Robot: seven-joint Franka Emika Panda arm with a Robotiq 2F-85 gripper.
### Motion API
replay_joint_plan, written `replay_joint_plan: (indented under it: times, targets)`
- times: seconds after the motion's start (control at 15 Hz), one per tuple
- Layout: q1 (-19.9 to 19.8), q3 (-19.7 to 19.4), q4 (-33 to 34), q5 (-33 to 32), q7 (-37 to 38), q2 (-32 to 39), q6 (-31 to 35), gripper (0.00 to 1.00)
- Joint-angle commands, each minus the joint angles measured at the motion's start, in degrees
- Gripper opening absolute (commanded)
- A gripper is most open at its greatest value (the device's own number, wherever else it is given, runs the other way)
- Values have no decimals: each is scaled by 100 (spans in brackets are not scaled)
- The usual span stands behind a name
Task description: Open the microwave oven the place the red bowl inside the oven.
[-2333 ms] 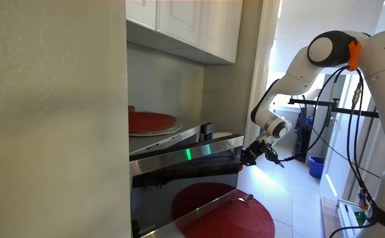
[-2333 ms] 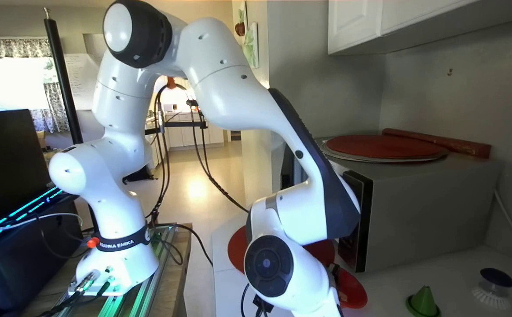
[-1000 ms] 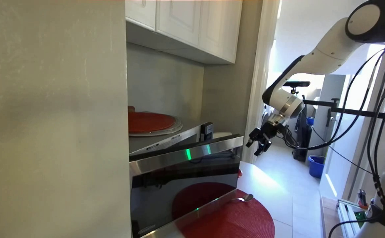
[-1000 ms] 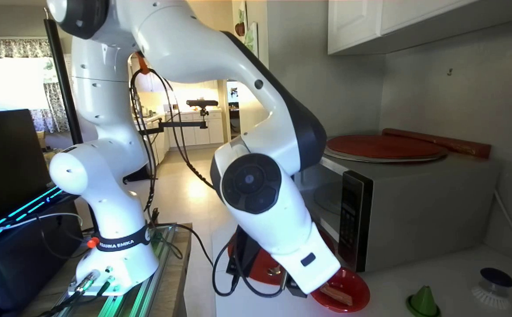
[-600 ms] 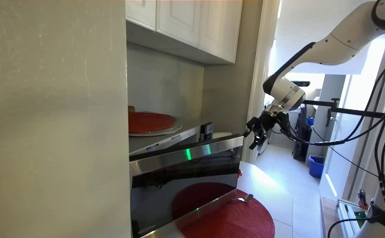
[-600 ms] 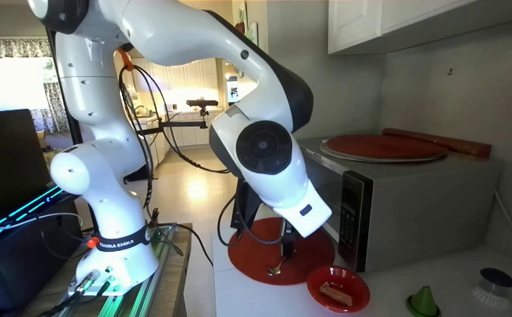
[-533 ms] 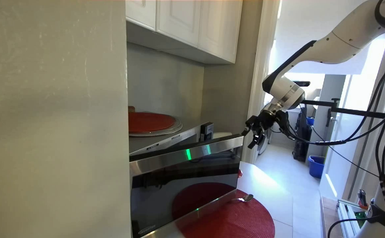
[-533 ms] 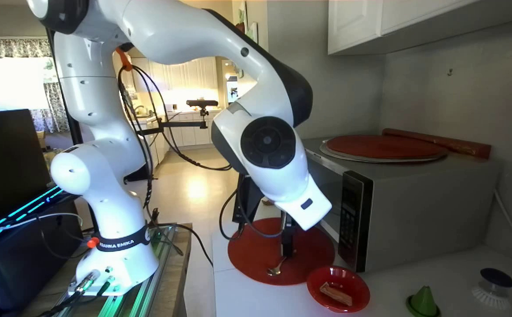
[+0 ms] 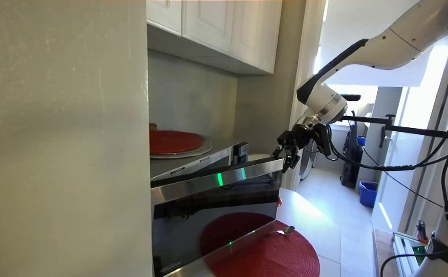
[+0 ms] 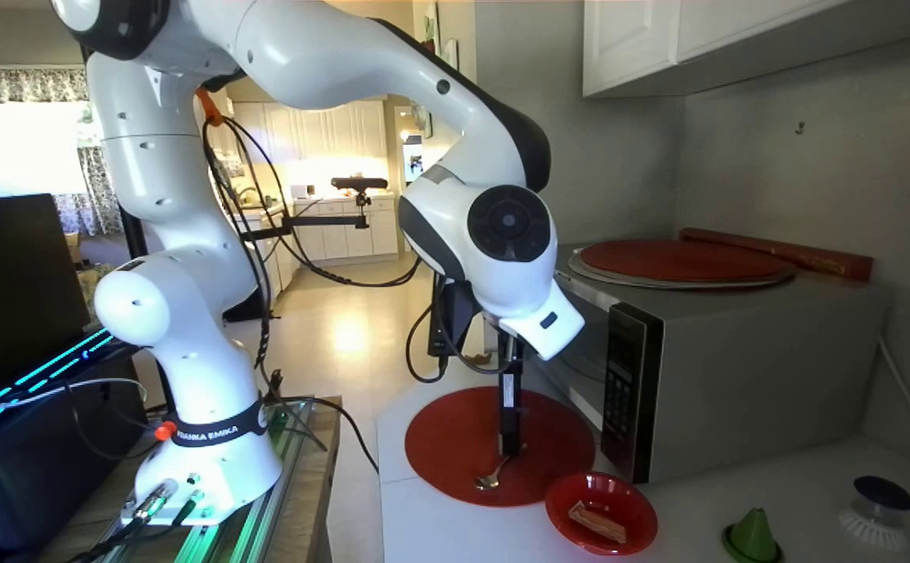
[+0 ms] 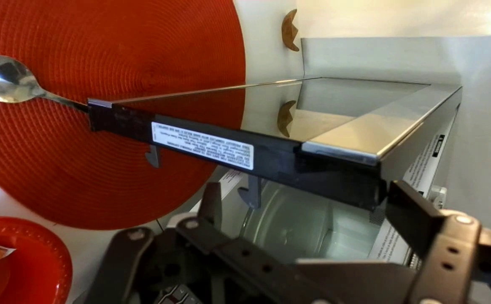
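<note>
**My claw (image 11: 303,188) at the microwave (image 10: 768,383) door (image 9: 214,213)**

I have the claw spread wide, holding nothing, at the door's upper corner; whether it touches, I cannot tell. The door stands ajar. The red bowl (image 10: 635,508) sits on the desk (image 10: 693,520) near the microwave, just beside the mat (image 10: 449,438), a packet (image 10: 597,522) inside it.

Spoon (image 11: 22,86) on red mat (image 10: 451,438); green cone (image 10: 754,533), brush (image 10: 880,507).

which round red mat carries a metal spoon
The round red mat on the white counter, under the metal spoon; the other mat is up on the grey microwave oven.
</note>
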Motion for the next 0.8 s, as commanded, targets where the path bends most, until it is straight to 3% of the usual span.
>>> replay_joint_plan:
  times: [0.0, 0.73]
  targets:
    - [103, 83, -126, 123, 123, -136, 104, 100]
    - [152, 155, -775, -522, 181, -680, -251, 100]
